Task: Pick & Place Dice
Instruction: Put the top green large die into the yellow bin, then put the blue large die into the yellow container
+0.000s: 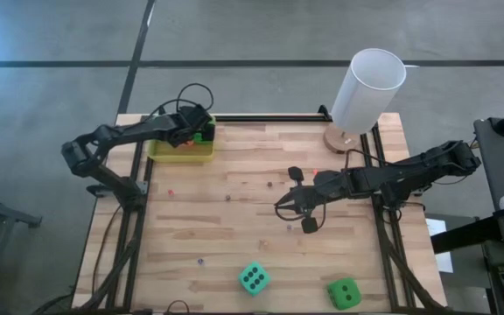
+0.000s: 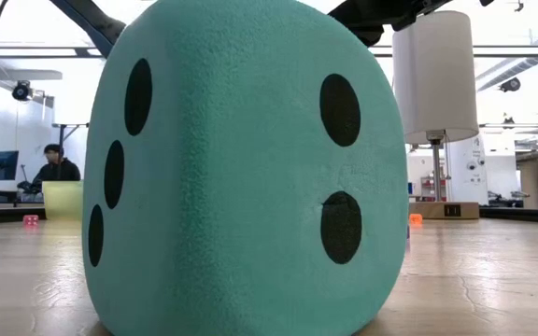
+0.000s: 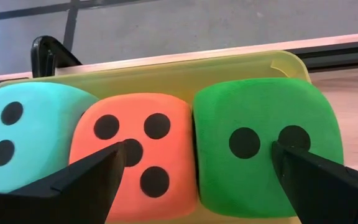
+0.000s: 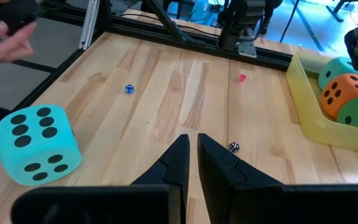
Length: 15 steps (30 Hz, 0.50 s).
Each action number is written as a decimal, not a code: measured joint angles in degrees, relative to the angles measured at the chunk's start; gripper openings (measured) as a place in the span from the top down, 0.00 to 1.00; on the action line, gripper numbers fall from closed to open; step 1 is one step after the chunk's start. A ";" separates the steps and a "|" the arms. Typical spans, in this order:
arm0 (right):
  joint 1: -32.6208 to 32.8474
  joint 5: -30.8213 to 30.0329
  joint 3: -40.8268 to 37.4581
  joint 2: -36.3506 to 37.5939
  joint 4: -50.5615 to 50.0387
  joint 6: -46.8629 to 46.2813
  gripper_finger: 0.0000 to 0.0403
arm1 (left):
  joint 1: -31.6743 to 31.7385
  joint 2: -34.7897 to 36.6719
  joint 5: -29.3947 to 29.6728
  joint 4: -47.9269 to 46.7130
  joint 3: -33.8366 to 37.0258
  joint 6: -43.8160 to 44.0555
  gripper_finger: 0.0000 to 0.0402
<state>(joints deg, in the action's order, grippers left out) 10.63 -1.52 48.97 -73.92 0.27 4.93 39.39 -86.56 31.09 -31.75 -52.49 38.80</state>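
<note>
Three dice lie side by side in the yellow tray [image 1: 182, 150] at the table's far left: a teal one [image 3: 23, 134], an orange-red one [image 3: 135, 155] and a green one [image 3: 260, 149]. My left gripper [image 3: 197, 152] hangs open above them, one finger over the orange-red die and one over the green. Two more dice rest on the table near its front edge, one teal [image 1: 253, 278] and one green [image 1: 344, 293]. My right gripper [image 4: 191, 146] is shut on nothing above the middle of the table, right of centre. My left gripper's fingertips [image 3: 114, 158] stand in front of the orange-red and green dice, coming from above at a slant. I cannot tell whether they touch either die.
A white cylinder lamp [image 1: 366, 87] stands at the far right corner. Tiny dice lie scattered on the wood: blue [image 4: 128, 89], red [image 4: 242, 78], dark [image 4: 233, 147]. A person's hand [image 4: 5, 34] shows beyond the table's near edge. Another person [image 2: 56, 168] sits far behind.
</note>
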 joint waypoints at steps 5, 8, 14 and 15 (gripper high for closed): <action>0.00 0.00 0.00 0.01 0.02 0.00 0.93 | -2.03 4.42 2.81 -2.06 -0.11 -0.45 0.01; 0.00 0.00 0.00 -0.01 0.02 0.00 0.93 | -4.36 7.96 2.97 -3.42 -0.15 -0.23 0.01; 0.00 0.00 0.00 0.01 0.02 0.00 0.93 | -12.18 13.58 4.09 -8.14 -0.22 2.29 0.01; 0.00 0.00 0.00 0.00 0.02 0.00 0.93 | -13.92 14.32 4.12 -9.47 -0.22 2.88 0.01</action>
<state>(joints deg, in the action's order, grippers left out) 10.63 -1.52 48.97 -73.92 0.30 4.93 25.48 -72.24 35.21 -41.22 -52.71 41.68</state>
